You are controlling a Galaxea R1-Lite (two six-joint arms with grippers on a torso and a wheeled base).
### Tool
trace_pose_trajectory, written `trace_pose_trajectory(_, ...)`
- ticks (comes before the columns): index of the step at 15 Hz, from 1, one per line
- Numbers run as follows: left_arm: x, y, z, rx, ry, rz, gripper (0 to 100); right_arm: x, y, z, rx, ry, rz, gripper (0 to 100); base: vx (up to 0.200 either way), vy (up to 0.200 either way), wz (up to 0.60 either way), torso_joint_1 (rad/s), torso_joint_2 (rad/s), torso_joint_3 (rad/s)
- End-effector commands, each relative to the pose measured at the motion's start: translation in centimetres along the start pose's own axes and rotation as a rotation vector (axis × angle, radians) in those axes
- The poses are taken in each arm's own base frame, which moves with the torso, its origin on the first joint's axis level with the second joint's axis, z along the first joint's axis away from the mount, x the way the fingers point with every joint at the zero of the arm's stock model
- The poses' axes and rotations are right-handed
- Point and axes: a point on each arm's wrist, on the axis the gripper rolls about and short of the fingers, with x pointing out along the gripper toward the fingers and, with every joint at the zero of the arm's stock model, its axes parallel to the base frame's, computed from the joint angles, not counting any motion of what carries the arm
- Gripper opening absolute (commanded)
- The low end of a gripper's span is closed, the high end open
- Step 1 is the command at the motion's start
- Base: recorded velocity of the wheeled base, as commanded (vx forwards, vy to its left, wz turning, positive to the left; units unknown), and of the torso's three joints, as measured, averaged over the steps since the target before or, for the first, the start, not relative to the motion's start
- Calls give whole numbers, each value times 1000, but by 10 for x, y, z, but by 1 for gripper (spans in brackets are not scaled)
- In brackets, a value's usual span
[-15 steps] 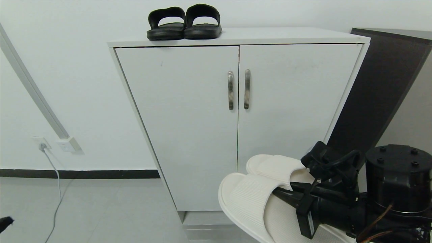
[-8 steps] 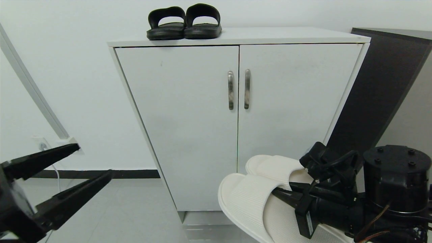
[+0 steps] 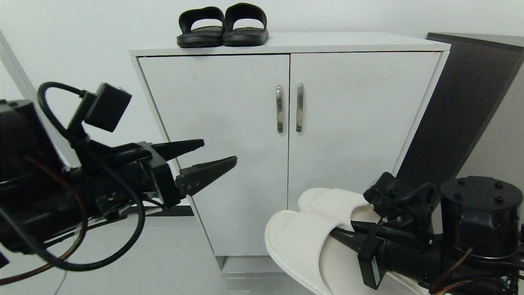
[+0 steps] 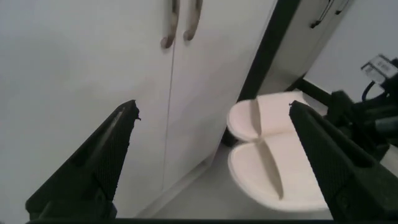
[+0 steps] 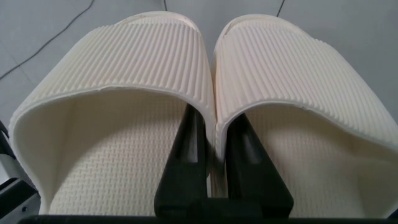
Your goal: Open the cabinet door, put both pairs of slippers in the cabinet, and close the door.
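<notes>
Slides (image 3: 223,26), left end of cabinet top: plain black, as I see them.
Ribbed slippers (image 5: 155,68): cream; finely ridged straps, small diamond-textured insoles.
Cabinet (image 3: 221,123): plain white.
Handles (image 3: 279,109): brushed silver.
Left gripper (image 3: 220,150): black.
Side panel (image 3: 458,114): dark grey.
Floor (image 3: 163,262): pale grey.

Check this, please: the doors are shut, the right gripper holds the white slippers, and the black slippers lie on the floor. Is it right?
Not fully. The head view shows the black slippers on top of the cabinet, not on the floor. The doors are shut and the right gripper holds the white slippers.
</notes>
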Motion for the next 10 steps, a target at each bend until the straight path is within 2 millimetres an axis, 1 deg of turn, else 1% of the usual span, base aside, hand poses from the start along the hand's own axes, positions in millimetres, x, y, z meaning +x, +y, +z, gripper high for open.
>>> trace_pose_trajectory(1, 44, 2, -1, -10, 27, -55, 100, 0, 0, 0, 1, 0, 1, 0, 0, 0, 0, 0, 0, 0)
trace_pose_trajectory(2, 59, 2, 4, -5, 12, -76, 100, 0, 0, -1, 2, 3, 1, 0, 0, 0, 0, 0, 0, 0)
trace_pose_trajectory(4, 82, 1, 14, -9, -6, -105, 100, 1, 0, -1, 2, 5, -1, 0, 0, 0, 0, 0, 0, 0)
trace_pose_trajectory(5, 91, -4, 17, -21, -1, -126, 100, 0, -1, -1, 4, 2, -5, 0, 0, 0, 0, 0, 0, 0)
trace_pose_trajectory(7, 112, -15, 30, -79, 3, -197, 100, -1, -4, 1, 8, -5, -17, 0, 0, 0, 0, 0, 0, 0)
trace_pose_trajectory(8, 122, -18, 35, -101, 0, -230, 100, -2, -6, 1, 9, -7, -22, 0, 0, 0, 0, 0, 0, 0)
trace_pose_trajectory(10, 139, -17, 48, -149, -10, -288, 100, -1, -6, 1, 12, -5, -24, 0, 0, 0, 0, 0, 0, 0)
